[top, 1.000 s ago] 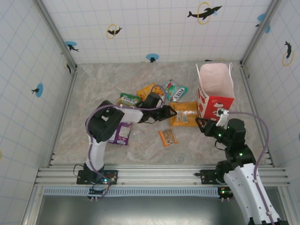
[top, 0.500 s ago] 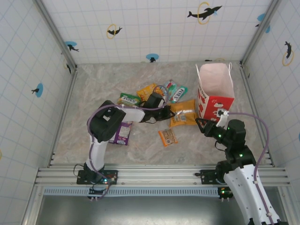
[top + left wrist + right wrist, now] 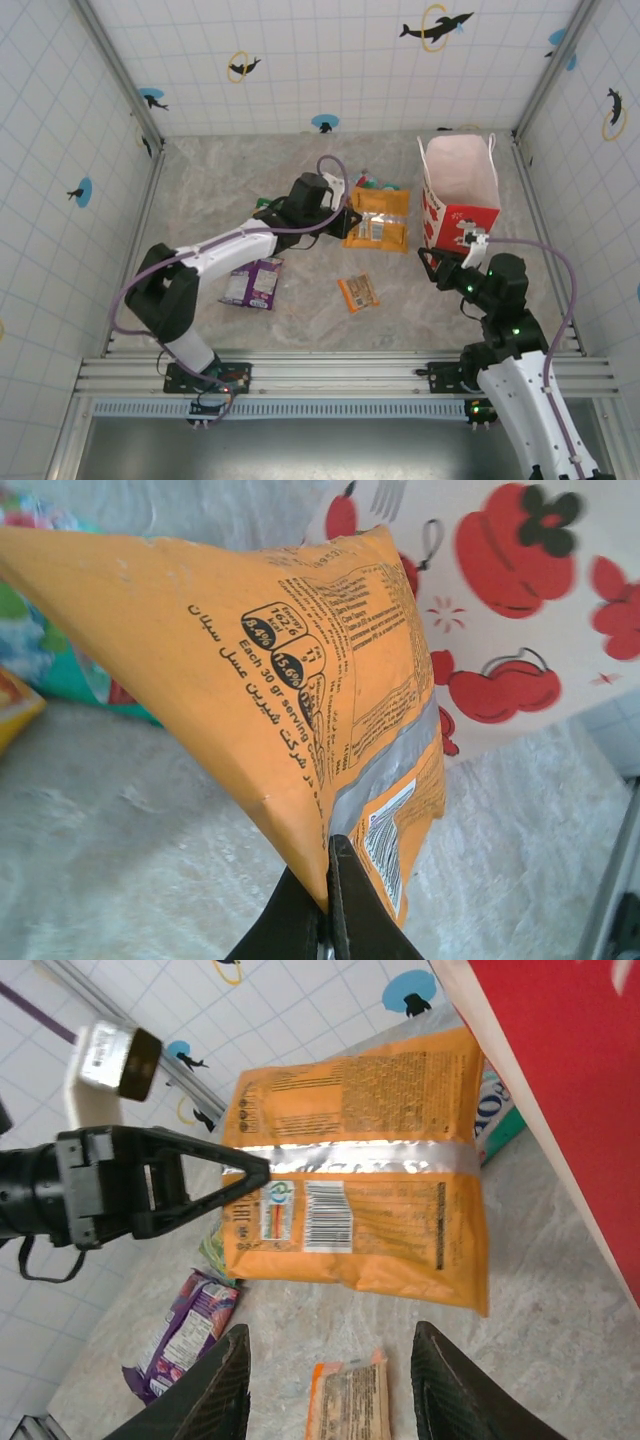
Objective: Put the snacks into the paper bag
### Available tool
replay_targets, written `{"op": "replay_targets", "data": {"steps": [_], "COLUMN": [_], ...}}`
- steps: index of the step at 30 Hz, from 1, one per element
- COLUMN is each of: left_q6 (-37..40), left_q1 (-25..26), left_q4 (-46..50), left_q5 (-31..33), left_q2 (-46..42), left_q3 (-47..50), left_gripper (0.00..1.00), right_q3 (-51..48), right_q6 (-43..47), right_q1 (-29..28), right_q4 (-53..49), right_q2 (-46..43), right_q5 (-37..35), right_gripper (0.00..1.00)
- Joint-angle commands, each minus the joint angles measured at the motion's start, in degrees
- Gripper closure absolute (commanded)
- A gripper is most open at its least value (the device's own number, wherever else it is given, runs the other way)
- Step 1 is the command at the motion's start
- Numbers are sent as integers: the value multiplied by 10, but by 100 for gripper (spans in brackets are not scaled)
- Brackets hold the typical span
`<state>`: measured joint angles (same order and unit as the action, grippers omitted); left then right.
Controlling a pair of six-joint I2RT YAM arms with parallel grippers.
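My left gripper (image 3: 340, 222) is shut on one edge of the yellow-orange pouch (image 3: 377, 220) and holds it off the table, just left of the paper bag (image 3: 460, 190). In the left wrist view the pouch (image 3: 280, 670) hangs from the shut gripper (image 3: 328, 900), with the bag's fruit-printed face (image 3: 520, 600) behind it. My right gripper (image 3: 440, 268) stands open in front of the bag with nothing in it. Its wrist view has the open gripper (image 3: 330, 1380), the pouch (image 3: 355, 1200), the small orange bar (image 3: 350, 1405), the purple packet (image 3: 185, 1335) and the bag's red side (image 3: 560, 1080).
The orange bar (image 3: 358, 292) lies mid-table and the purple packet (image 3: 252, 284) lies to its left. A teal packet (image 3: 385, 187) peeks out behind the held pouch. Other packets are hidden under the left arm. Tiled walls close in the table on three sides.
The left arm has stretched out and lifted the yellow-orange pouch off the table, raising it mostly straight up. The right arm has stayed put.
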<state>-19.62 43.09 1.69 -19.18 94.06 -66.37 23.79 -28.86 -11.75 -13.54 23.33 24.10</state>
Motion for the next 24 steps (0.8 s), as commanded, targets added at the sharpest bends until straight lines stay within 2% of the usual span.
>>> {"op": "replay_targets", "data": {"steps": [1,8,13,16,20,24], "left_q6": [143,316,411,456,551,611], "left_q1": [2,2,2,2,2,2], "left_q4": [59,123,149,156,189,198], "left_q5": [18,17,11,18,-12,-32], "left_q2": [-40,-120,-180,-213,-245,-272], "left_q3": [10,32,63,84,99,137], "left_gripper": [100,100,100,100,100,100], "right_q3": [49,81,93,113,157,203], "right_q6": [58,127,210,268,346,398], "right_q1": [-8,-33,-86,-132,-189,-238], "right_q4": [33,47,55,41,-4,-56], "right_q2": [22,70,92,112,160,218], "right_q5": [19,47,52,28,-14,-52], "right_gripper": [56,55,49,47,42,40]}}
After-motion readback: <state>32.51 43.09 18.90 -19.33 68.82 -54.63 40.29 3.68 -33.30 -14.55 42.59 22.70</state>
